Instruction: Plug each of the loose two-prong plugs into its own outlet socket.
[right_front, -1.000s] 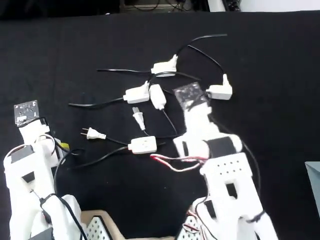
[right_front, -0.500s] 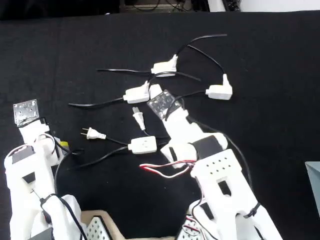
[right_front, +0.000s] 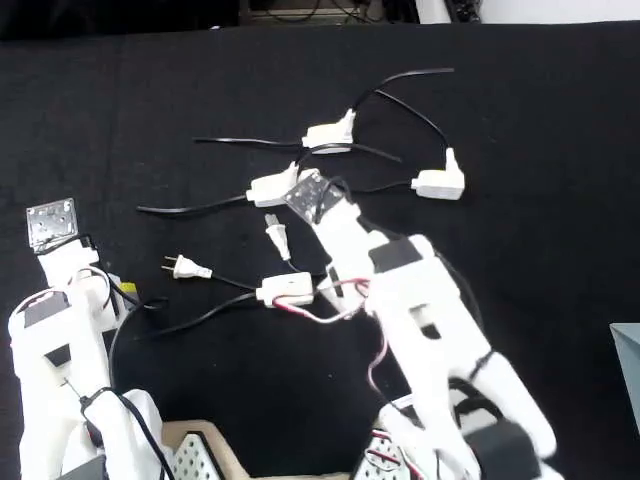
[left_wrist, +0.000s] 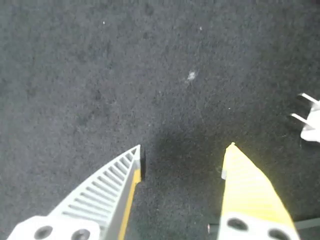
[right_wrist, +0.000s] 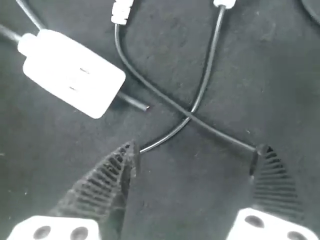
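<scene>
**Workspace Status: Both End Effectors Released**

Clearance: the right end effector (right_wrist: 196, 149) hangs over the cable cluster at mid-worktop. Its fingers are spread wide, with nothing between them but 2 crossing black cables (right_wrist: 200, 95). A white outlet socket (right_wrist: 70, 82), its 2 slots facing up, lies near 1 finger and apart from it. The left end effector (left_wrist: 184, 147) is also released, its fingers parted above bare cloth at the left side. The prongs of a loose plug (left_wrist: 307, 117) lie off to 1 side, apart from it.

Task items: a second loose plug (right_front: 275, 237) lies unplugged in the middle of the cluster. A near outlet socket (right_front: 285, 290) lies just in front of it. Several white fittings (right_front: 438, 183) lie farther back; whether they are mated cannot be told.

Surface: the worktop (right_front: 560, 120) is covered in black cloth, which runs unbroken from the cluster to the far and right edges. The corner of a grey box (right_front: 628, 350) sits at the right edge.
</scene>
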